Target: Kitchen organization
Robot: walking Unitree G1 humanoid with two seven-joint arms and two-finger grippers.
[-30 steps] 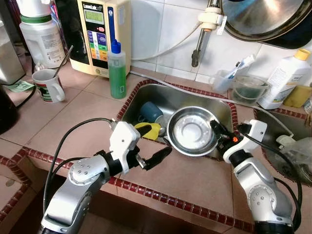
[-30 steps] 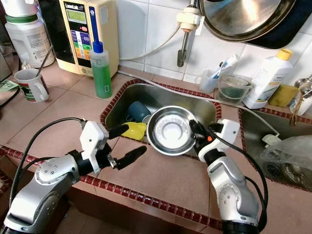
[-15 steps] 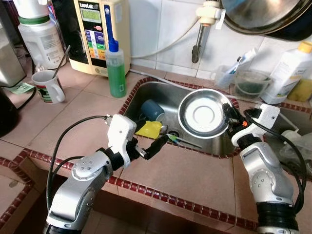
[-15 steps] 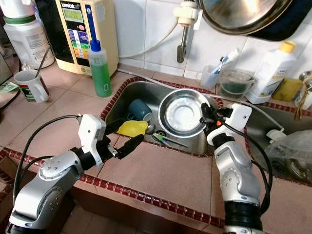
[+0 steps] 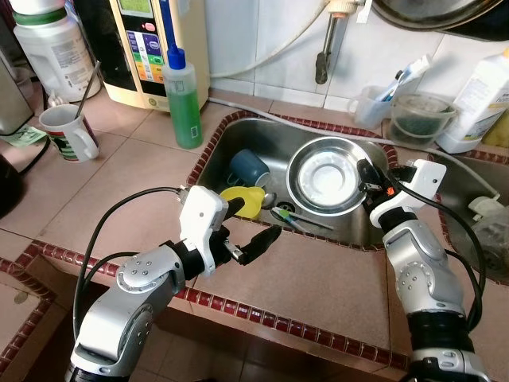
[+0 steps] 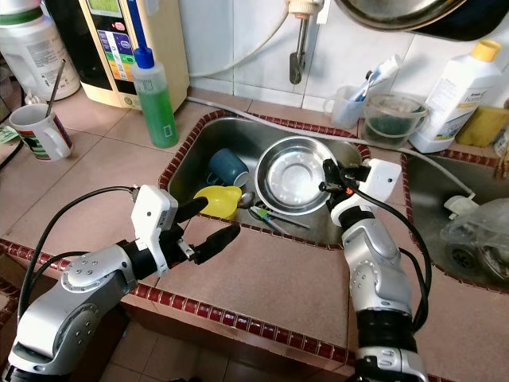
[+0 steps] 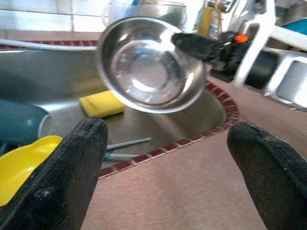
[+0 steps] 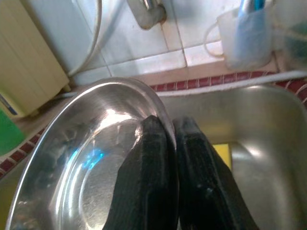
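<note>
A shiny steel bowl (image 5: 328, 173) hangs tilted over the right half of the sink (image 5: 238, 131). My right gripper (image 5: 364, 180) is shut on its rim, and the right wrist view shows both fingers (image 8: 152, 143) pinching the bowl's edge (image 8: 86, 163). My left gripper (image 5: 256, 224) hovers open and holding nothing over the sink's front edge, its fingers (image 7: 72, 177) wide apart and pointing at the bowl (image 7: 148, 67). In the sink lie a blue cup (image 5: 248, 167), a yellow plastic piece (image 5: 242, 199), a yellow sponge (image 7: 100, 103) and thin utensils (image 5: 298, 221).
A green soap bottle (image 5: 183, 99), a mug with a spoon (image 5: 67, 137) and a water machine (image 5: 151, 44) stand on the tiled counter at the left. A tap (image 5: 322, 48) hangs over the sink. Plastic cups (image 5: 374, 103), a tub (image 5: 421, 119) and a white bottle (image 5: 481, 99) line the back right.
My right gripper has carried the bowl from the sink's front edge back over the basin. The left gripper has stayed open at the front edge. The camera has shifted a little.
</note>
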